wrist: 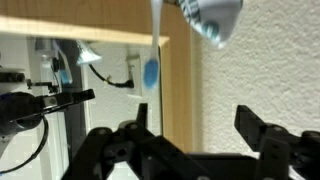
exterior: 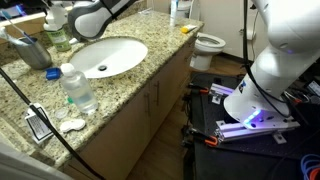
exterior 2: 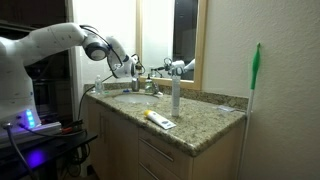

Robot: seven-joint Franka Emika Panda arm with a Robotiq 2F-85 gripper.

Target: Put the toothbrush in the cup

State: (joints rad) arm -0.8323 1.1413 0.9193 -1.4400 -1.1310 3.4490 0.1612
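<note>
The grey-green cup stands on the granite counter to the left of the sink. A thin whitish stick, the toothbrush, leans out of its rim. In the wrist view the toothbrush shows as a white stick with a blue part, beside a grey-white printed thing that is probably a toothpaste tube. My gripper hovers above the cup, near the faucet. Its fingers are spread wide with nothing between them, facing the wall and the wooden mirror frame.
A clear water bottle stands at the counter's front by the sink basin. A yellow object lies near the counter edge. Small items sit at the corner. A toilet and a green-handled brush stand beyond.
</note>
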